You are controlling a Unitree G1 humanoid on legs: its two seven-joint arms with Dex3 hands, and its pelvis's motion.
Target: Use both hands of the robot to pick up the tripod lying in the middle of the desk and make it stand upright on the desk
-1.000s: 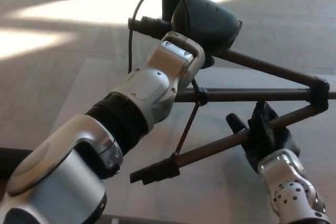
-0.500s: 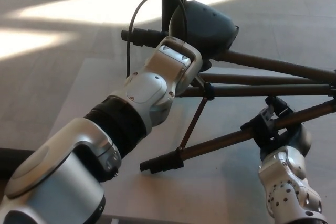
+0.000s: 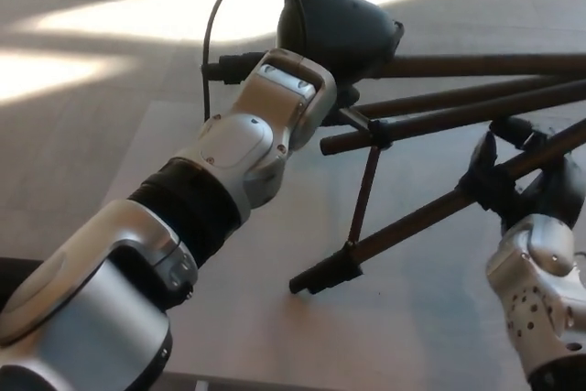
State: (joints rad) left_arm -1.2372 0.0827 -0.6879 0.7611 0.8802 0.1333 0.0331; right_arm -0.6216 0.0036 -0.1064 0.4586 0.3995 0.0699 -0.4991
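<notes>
I look down from the head camera at a pale grey desk (image 3: pixel 275 318) with a grey tiled floor (image 3: pixel 92 89) beyond it, crossed by bright bands of sunlight.

My left arm (image 3: pixel 183 217), silver with a black joint sleeve, comes in from the near left and reaches far and right across the desk. Its wrist ends at the tripod's far leg, and the left hand (image 3: pixel 334 98) shows only its back, so I cannot tell how its fingers stand or whether they grip anything.

The tripod (image 3: pixel 439 107) is dark, and most of it is lifted off the desk and tilted. My rounded black left hand sits far and centre, just beyond my left wrist, with a black cable (image 3: pixel 215 20) looping up from the wrist area beside it. The tripod's three long legs draw together to the right. The nearest leg slopes down toward me, and its black foot (image 3: pixel 325 274) rests at or just above the desktop near the middle. A thin brace (image 3: pixel 363 199) joins that leg to the centre hub.

My right hand (image 3: pixel 513 176) comes up from the near right corner, silver wrist below, black fingers clamped around the nearest leg partway along it.
</notes>
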